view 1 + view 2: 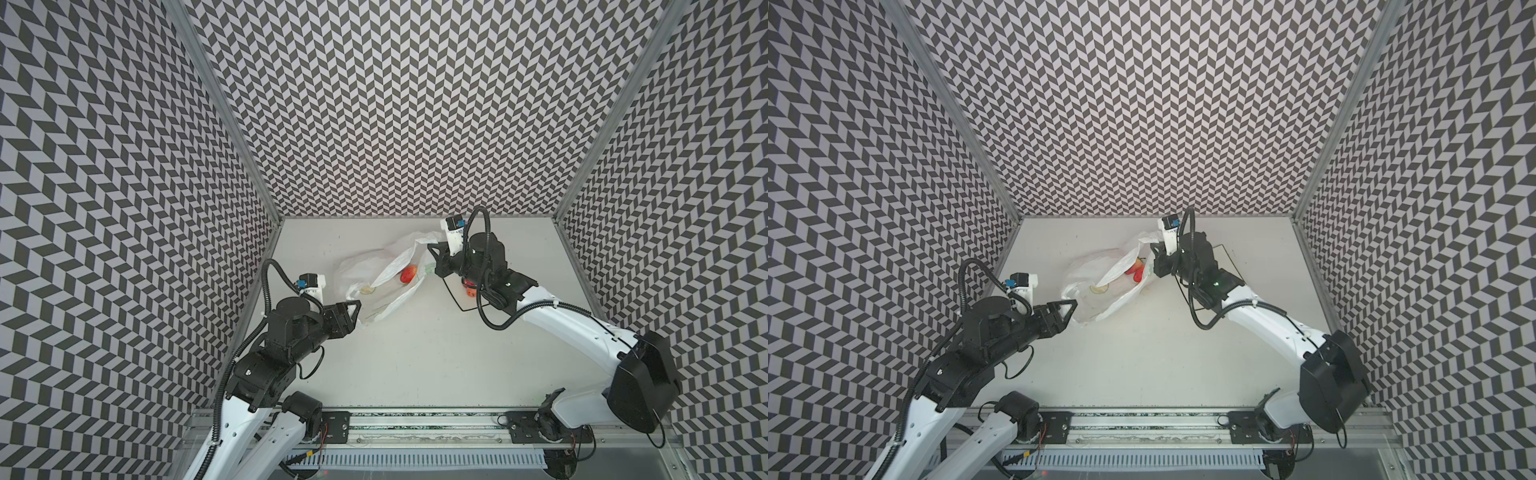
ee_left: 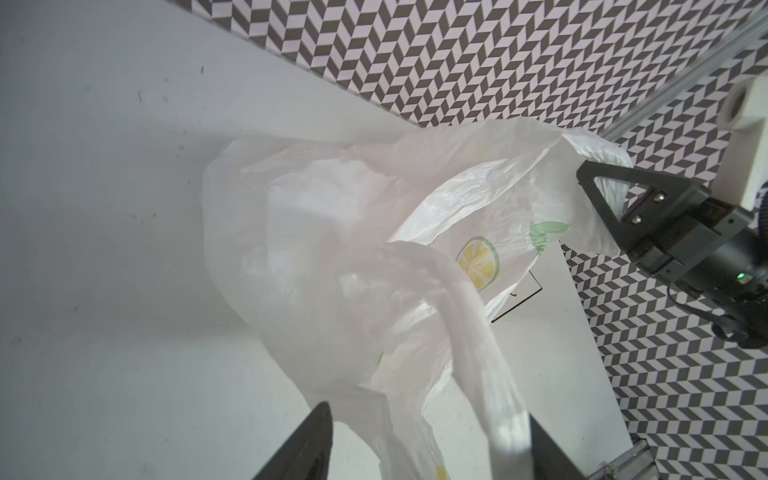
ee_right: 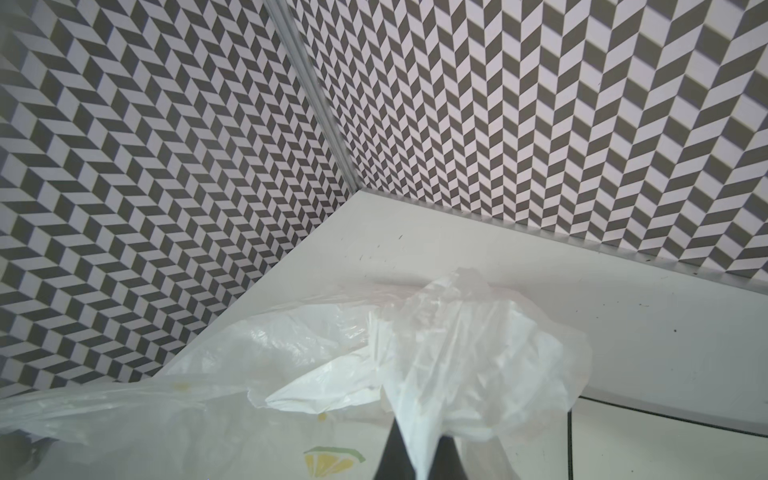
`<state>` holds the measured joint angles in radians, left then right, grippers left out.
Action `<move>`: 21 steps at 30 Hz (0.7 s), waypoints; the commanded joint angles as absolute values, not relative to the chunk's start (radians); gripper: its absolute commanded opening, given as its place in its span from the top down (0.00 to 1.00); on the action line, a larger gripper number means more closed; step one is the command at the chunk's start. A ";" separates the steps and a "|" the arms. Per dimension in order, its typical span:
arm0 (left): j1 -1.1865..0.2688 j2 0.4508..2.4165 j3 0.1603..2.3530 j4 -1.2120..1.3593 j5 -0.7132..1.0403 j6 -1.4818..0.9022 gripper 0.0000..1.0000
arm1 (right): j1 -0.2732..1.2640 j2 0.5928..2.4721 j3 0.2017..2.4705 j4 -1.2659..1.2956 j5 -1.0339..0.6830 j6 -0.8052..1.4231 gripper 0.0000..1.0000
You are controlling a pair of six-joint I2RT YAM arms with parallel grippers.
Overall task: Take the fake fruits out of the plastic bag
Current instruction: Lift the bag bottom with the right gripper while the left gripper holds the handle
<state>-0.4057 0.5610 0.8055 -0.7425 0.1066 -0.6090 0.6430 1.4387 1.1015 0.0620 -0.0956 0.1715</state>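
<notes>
Robotics lab test cell: black-and-white chevron panels point(image 1: 415, 104) and aluminium posts point(image 1: 226, 112) are enclosing a white tabletop point(image 1: 415, 353), while a left robot arm point(image 1: 291, 328) and a right robot arm point(image 1: 582, 324) are reaching in from a metal rail point(image 1: 415, 420) at its front edge.

Both arms reach inward over the tabletop, the left end effector point(image 1: 356, 309) spread wide, the right end effector point(image 3: 419, 456) pinching the bag point(image 3: 478, 353).

The white table point(image 1: 415, 353) bears the crumpled plastic bag point(image 1: 374, 286) and, just beside it, a black-rimmed plate point(image 1: 459, 298).
</notes>
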 commanded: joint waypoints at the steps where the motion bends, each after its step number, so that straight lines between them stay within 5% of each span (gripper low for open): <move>1: -0.407 0.550 0.893 -0.880 0.035 -0.645 0.22 | 0.644 1.411 1.084 0.129 -0.158 0.190 1.00; 8: -0.407 0.664 1.233 -1.012 -0.081 -0.494 0.09 | 0.647 1.406 1.085 0.139 -0.204 0.195 1.00; 21: -0.500 1.072 1.306 -0.666 0.128 -0.228 0.18 | 0.687 1.343 1.087 0.209 -0.286 0.219 1.00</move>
<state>-0.4461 1.0405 1.3262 -0.7605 0.1001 -0.3023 0.6727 1.3907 1.0813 0.1081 -0.2390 0.2024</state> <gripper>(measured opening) 0.816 0.048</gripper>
